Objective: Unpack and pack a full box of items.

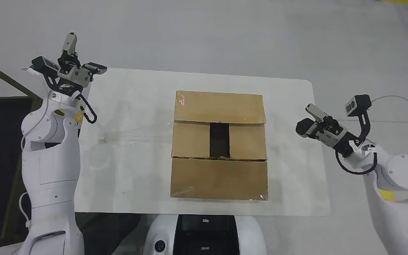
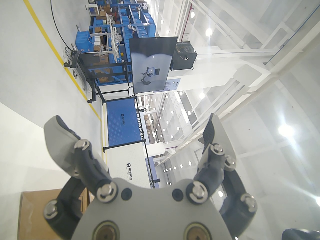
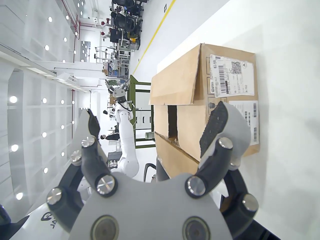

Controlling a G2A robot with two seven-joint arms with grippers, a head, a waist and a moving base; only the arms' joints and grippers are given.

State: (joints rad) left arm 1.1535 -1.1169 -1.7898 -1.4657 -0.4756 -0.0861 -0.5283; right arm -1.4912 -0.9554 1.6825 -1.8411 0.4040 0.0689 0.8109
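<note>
Cardboard box [image 1: 218, 145] sits mid-surface [image 1: 127, 159], between the two arms. Its two outer flaps are folded inward, and the inner flaps [image 1: 191, 140] lie flat with a dark gap [image 1: 218, 140] running away from the robot. The right pincer [image 3: 155, 116] is spread wide and empty. It hangs beside the box's right side and faces it, near but not touching. The left pincer [image 2: 132, 126], also wide and empty, is raised over the far left corner and aimed upward, well apart from the box. The right arm looks nearer, so its inner flap is probably the first to lift.
</note>
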